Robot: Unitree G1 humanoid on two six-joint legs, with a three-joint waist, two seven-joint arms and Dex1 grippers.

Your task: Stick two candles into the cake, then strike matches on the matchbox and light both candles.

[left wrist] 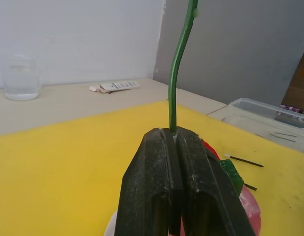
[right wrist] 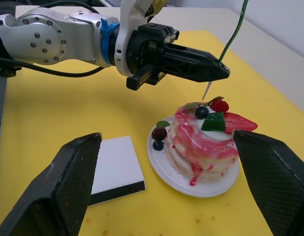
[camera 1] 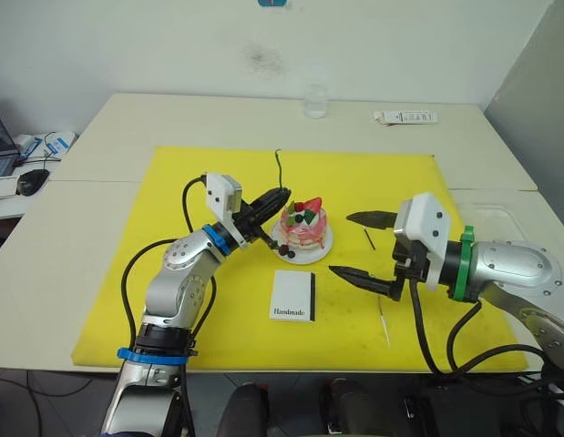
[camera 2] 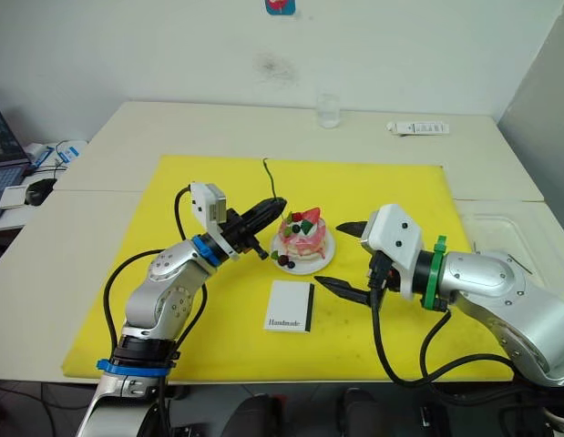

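- The left gripper, its fingers clamped tight on the green candle, is holding it nearly upright just above the near-left edge of the cake, the white tip pointing down at the icing; this looks like the planting of the first candle.
- The candle's wavy stem is rising well above the fingers, gripped low, probably so the stick does not bend when pushed in.
- The cake is sitting on its plate in the middle of the yellow mat, no candle standing in it yet.
- The right gripper is waiting to the right of the cake, jaws spread wide and holding nothing, seemingly kept out of the left arm's way.
- The second candle is lying on the mat below the right gripper, within its reach.
- The matchbox is resting flat just in front of the plate, black strip along its right edge, untouched.
- Two matches are lying on the mat to the right of the cake; further thin sticks are resting in a clear tray off the mat's right edge.
- A glass and a white printed packet are resting at the table's far side, well apart from the work.
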